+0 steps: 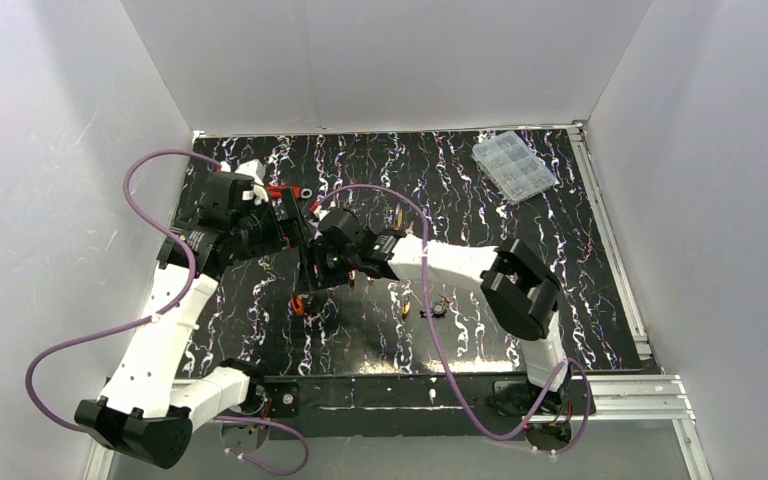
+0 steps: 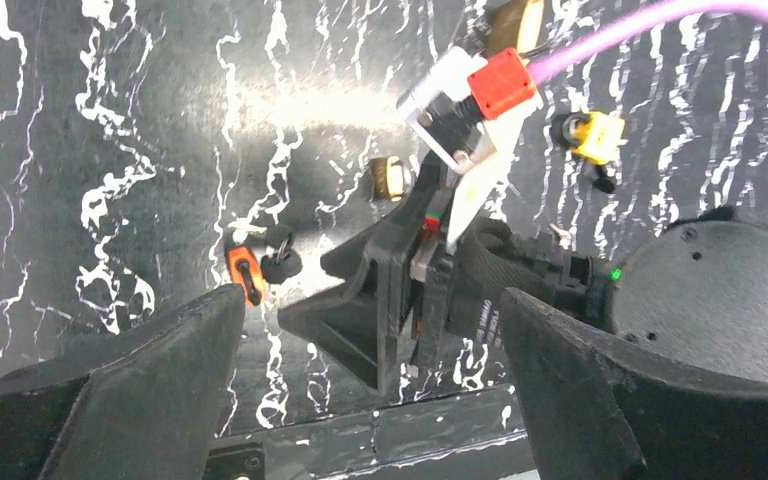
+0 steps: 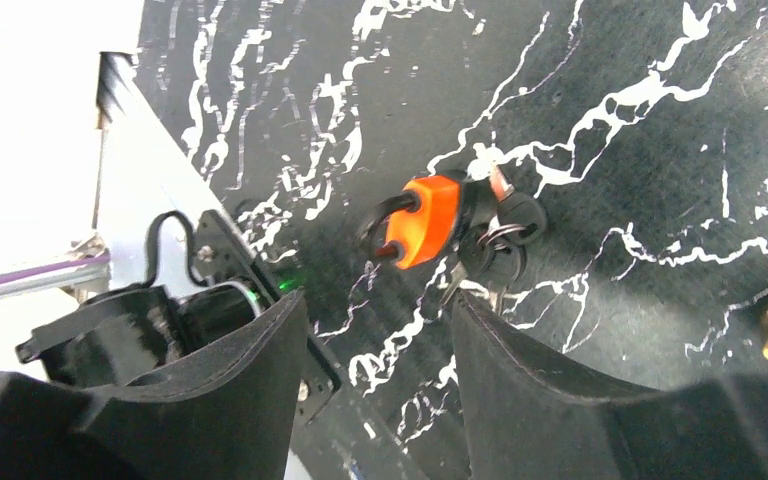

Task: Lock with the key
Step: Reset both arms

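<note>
A small orange padlock (image 3: pixel 422 220) with a dark shackle lies flat on the black marbled table (image 1: pixel 520 230). A ring of black-headed keys (image 3: pixel 505 240) lies against its end. Both also show in the left wrist view, the padlock (image 2: pixel 244 272) beside the keys (image 2: pixel 282 255), and the padlock (image 1: pixel 299 304) shows from above. My right gripper (image 3: pixel 378 300) hangs open just above and short of it, holding nothing. My left gripper (image 2: pixel 372 300) is wide open and empty, pointing at the right gripper's fingers (image 2: pixel 390 300). A brass-tan padlock (image 2: pixel 390 178) lies farther off.
A yellow padlock (image 2: pixel 595 135) lies beyond the right arm's wrist. A clear compartment box (image 1: pixel 515 165) sits at the back right, and a red-handled wrench (image 1: pixel 285 190) lies behind the left arm. The two arms crowd together left of centre, purple cables (image 1: pixel 160 160) looping around them.
</note>
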`<state>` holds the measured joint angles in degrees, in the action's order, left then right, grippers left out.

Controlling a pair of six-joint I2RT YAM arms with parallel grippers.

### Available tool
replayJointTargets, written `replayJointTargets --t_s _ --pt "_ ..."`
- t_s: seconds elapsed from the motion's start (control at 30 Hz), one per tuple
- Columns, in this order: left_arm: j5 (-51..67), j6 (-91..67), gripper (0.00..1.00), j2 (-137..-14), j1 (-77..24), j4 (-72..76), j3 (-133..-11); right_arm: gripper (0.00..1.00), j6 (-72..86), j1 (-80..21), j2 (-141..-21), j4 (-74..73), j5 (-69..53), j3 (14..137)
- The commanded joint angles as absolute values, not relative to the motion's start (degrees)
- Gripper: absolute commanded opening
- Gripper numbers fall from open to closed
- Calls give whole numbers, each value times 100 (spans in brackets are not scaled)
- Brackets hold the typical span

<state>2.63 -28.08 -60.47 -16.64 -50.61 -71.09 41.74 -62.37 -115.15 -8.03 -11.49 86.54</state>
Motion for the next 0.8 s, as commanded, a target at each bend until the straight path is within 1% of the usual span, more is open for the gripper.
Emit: replayJointTargets --t_s 0.0,0.13,0.27,0.47,0.77 --pt "655 -2629 98 -5897 -1647 -5212 -7560 61 4086 -6232 -10643 -765 -949 8509" --pt "918 -2699 98 -5814 -1695 -5118 -7710 62 4032 -6226 -10117 -770 -719 8264" --pt "925 -2698 98 -5919 -1923 -5189 -7974 62 3977 -6129 -9488 -812 -457 7971" --pt "-6 -2721 98 -6407 -3098 -5340 -8631 62 3915 -5768 -8297 -947 -166 7376" --pt "-692 -2637 98 -7145 -3781 -5420 -9414 67 3539 -5147 -6471 -1588 507 6883"
